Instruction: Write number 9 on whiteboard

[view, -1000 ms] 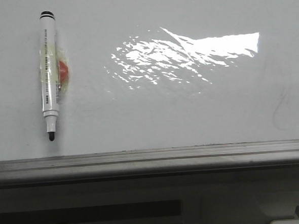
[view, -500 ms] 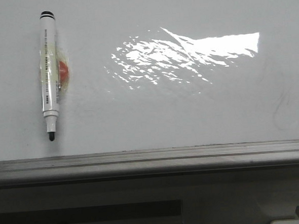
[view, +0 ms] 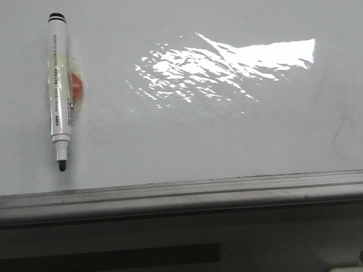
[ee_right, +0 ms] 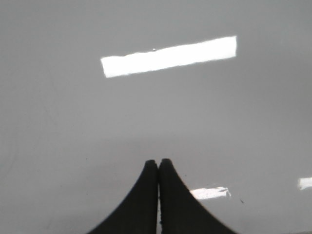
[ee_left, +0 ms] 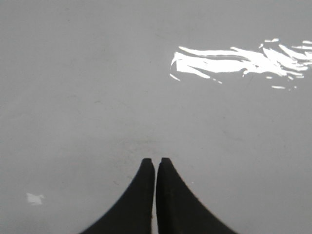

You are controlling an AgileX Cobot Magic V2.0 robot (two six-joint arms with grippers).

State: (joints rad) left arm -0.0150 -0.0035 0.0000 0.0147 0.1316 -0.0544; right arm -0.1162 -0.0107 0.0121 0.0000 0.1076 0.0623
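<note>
The whiteboard (view: 231, 139) is a glossy white board with bright glare and faint grey smudges; no black number 9 shows on it. A white marker (view: 58, 88) with an uncapped black tip lies at the board's left, tip toward the near rail, with an orange round thing (view: 77, 85) beside it under clear tape. My left gripper (ee_left: 156, 161) is shut and empty over bare board. My right gripper (ee_right: 159, 161) is shut and empty over bare board. Neither gripper shows in the front view.
A grey metal rail (view: 185, 191) runs along the board's near edge, with a dark space below it. Faint grey smudges (view: 341, 126) lie at the board's right.
</note>
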